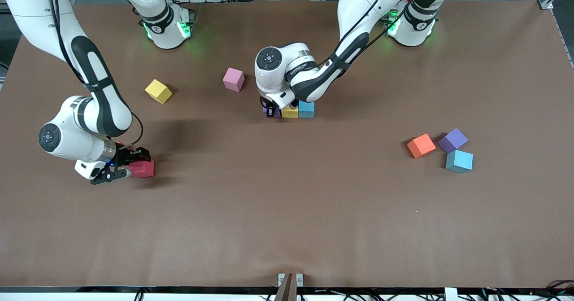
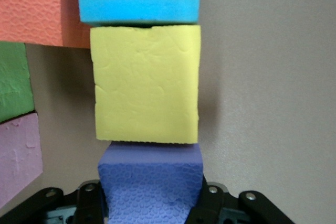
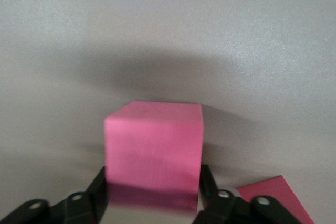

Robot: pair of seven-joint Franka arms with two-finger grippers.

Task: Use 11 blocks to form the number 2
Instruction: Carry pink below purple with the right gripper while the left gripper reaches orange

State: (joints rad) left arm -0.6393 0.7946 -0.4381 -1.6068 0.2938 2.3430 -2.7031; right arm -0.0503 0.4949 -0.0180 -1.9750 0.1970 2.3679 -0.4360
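Mid-table, a purple block (image 1: pixel 275 112), a yellow block (image 1: pixel 289 111) and a light blue block (image 1: pixel 306 109) form a row. My left gripper (image 1: pixel 270 108) is down at the row's purple end, shut on that purple block (image 2: pixel 149 182). In the left wrist view an orange block (image 2: pixel 37 9), a green block (image 2: pixel 13 80) and a pink block (image 2: pixel 18 156) lie beside the row; the arm hides them in the front view. My right gripper (image 1: pixel 131 166) is low over the table toward the right arm's end, open around a pink-red block (image 3: pixel 153 150).
Loose blocks lie around: yellow (image 1: pixel 158 90) and pink (image 1: pixel 233 79) nearer the bases, and orange (image 1: pixel 421 145), purple (image 1: pixel 452 140) and light blue (image 1: pixel 459 161) toward the left arm's end. A red block's corner (image 3: pixel 275 200) shows beside the right gripper.
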